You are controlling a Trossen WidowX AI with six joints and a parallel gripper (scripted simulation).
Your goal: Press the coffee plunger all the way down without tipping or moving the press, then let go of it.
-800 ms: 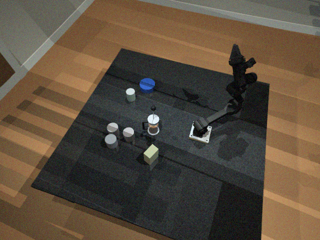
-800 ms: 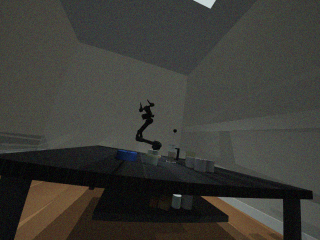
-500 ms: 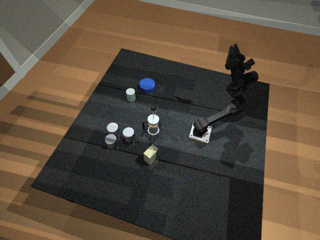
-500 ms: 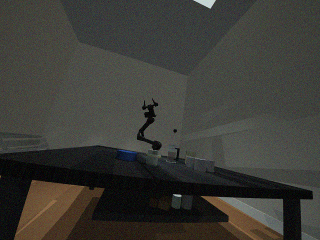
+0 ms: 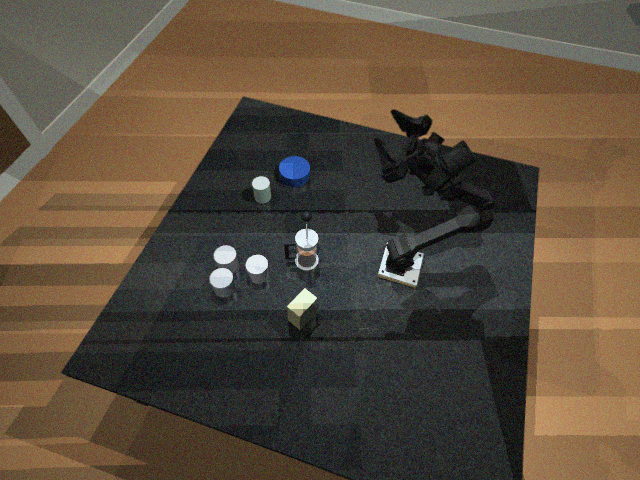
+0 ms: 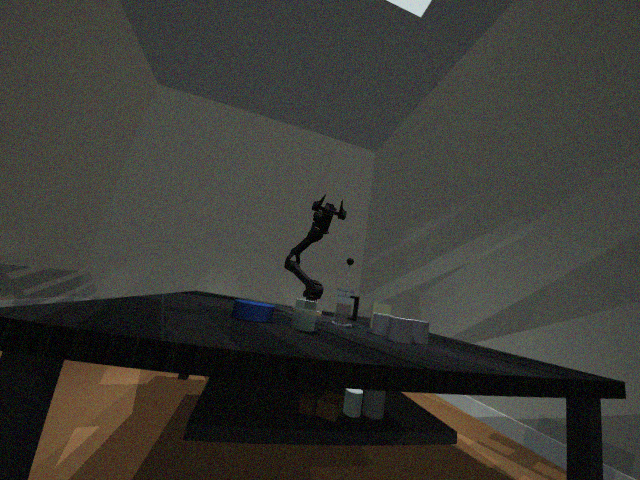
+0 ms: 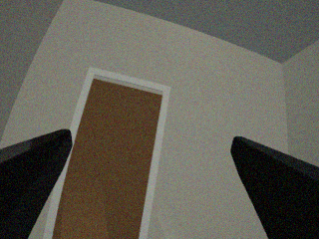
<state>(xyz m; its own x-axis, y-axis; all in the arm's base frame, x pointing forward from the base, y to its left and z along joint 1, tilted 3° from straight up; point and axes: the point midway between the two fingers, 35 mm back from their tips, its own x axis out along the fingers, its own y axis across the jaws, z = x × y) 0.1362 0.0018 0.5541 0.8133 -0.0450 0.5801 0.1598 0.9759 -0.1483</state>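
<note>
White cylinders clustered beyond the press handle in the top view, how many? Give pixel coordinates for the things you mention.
3: one nearest the press point(image 5: 256, 268) point(image 6: 341, 308), two farther off, side by side point(image 5: 224, 256) point(image 5: 221, 281).

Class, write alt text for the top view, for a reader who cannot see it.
A clear coffee press with its black-knobbed plunger raised stands on a dark table, untouched by the open black gripper. Around it are four pale cylinders, a round blue object and a pale yellow block.
</note>
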